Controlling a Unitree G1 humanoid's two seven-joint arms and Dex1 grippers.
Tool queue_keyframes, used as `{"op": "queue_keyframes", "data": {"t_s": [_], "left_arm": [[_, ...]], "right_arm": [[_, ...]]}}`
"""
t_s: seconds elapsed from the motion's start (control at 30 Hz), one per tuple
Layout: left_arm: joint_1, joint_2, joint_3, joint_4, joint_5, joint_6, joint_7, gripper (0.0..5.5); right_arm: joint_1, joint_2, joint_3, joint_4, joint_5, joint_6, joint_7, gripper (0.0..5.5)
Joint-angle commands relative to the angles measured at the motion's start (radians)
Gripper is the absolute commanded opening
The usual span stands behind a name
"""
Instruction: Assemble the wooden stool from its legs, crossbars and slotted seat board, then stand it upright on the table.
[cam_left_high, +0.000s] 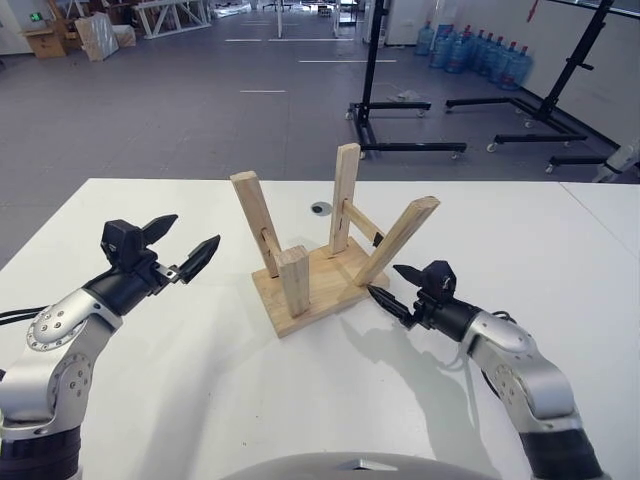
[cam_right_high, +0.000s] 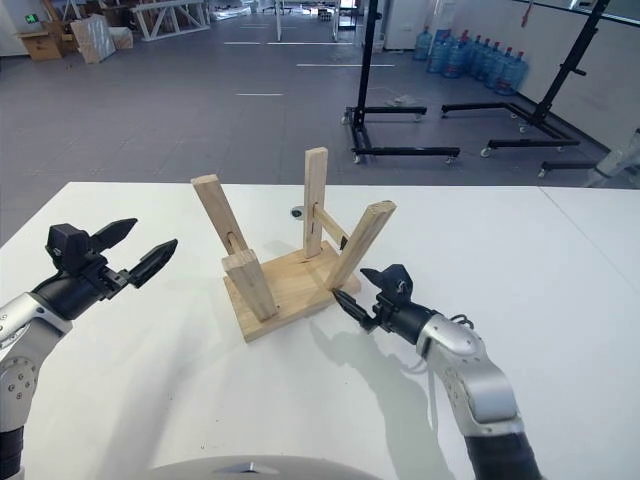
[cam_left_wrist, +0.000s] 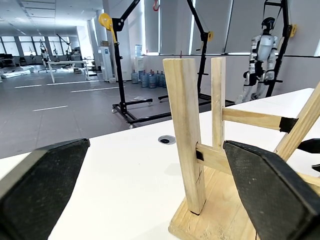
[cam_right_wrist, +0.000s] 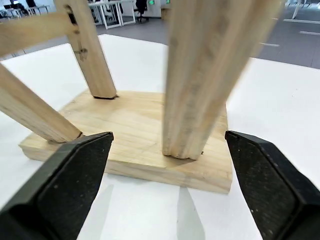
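Head-camera views: stool (cam_left_high: 320, 262) stood inverted near the middle of the white table (cam_left_high: 200, 370). Its seat board (cam_left_high: 318, 292) lay flat on the surface, and its four legs (cam_left_high: 258, 222) pointed up and splayed outward. One crossbar (cam_left_high: 362, 222) ran between the far leg and the leg on the robot's right. A round grommet (cam_left_high: 320, 208) sat in the tabletop just behind the stool. The left gripper (cam_left_high: 196, 230) hung above the table to the left of the stool, well apart from it, with its two fingers spread and nothing between them. The right gripper (cam_left_high: 383, 279) sat low at the right-hand edge of the seat board, beside the foot of the right leg. Its fingers were likewise spread, and contact with the wood could not be judged from here.

Left wrist view: both left fingers (cam_left_wrist: 45, 190) framed the picture with a wide gap between them. Beyond the gap rose the nearest leg, socketed into the seat board, with the crossbar and a second, lower bar behind it.

Right wrist view: the right fingers (cam_right_wrist: 65, 185) stood apart on either side of one leg's foot. Bare table showed between them and the board's edge, so they gripped nothing.
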Motion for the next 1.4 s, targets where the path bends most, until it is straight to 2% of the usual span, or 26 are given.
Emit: {"op": "queue_keyframes", "data": {"t_s": [0.03,0.23,0.33,0.5,0.6,0.73,0.9,1.07,1.27,1.4], "left_arm": [[-0.018,0.005,-0.032,0.019,0.017,-0.012,-0.021,4.89],[0.016,-0.001,-0.046,0.083,0.053,-0.051,-0.042,4.89],[0.023,0.002,-0.039,0.126,0.062,-0.066,-0.056,4.89],[0.018,0.012,0.007,0.154,0.022,-0.059,-0.074,4.89],[0.022,0.017,0.004,0.169,0.034,-0.063,-0.084,4.89],[0.021,0.014,-0.01,0.189,0.049,-0.066,-0.093,4.89],[0.089,0.078,-0.1,0.204,0.155,-0.102,-0.179,4.89],[0.159,0.167,-0.246,0.233,0.339,-0.2,-0.264,4.89],[0.057,0.127,-0.344,0.225,0.367,-0.279,-0.31,4.89],[0.056,0.103,-0.358,0.21,0.354,-0.352,-0.323,4.89]], "right_arm": [[-0.154,-0.008,-0.003,0.27,-0.041,-0.132,0.092,4.13],[-0.244,-0.024,0.032,0.486,-0.005,-0.232,0.404,4.13],[-0.268,-0.019,0.058,0.523,-0.03,-0.289,0.479,4.13],[-0.25,-0.001,0.063,0.525,-0.043,-0.347,0.501,4.13],[-0.267,0.007,0.043,0.583,-0.06,-0.388,0.461,4.13],[-0.243,0.015,0.07,0.519,-0.052,-0.38,0.502,4.13],[-0.313,0.053,0.074,0.6,-0.081,-0.436,0.485,4.13],[-0.355,0.074,0.085,0.666,-0.105,-0.483,0.492,4.13],[-0.321,0.063,0.1,0.621,-0.104,-0.466,0.543,4.13],[-0.309,0.055,0.108,0.585,-0.104,-0.45,0.567,4.13]]}}
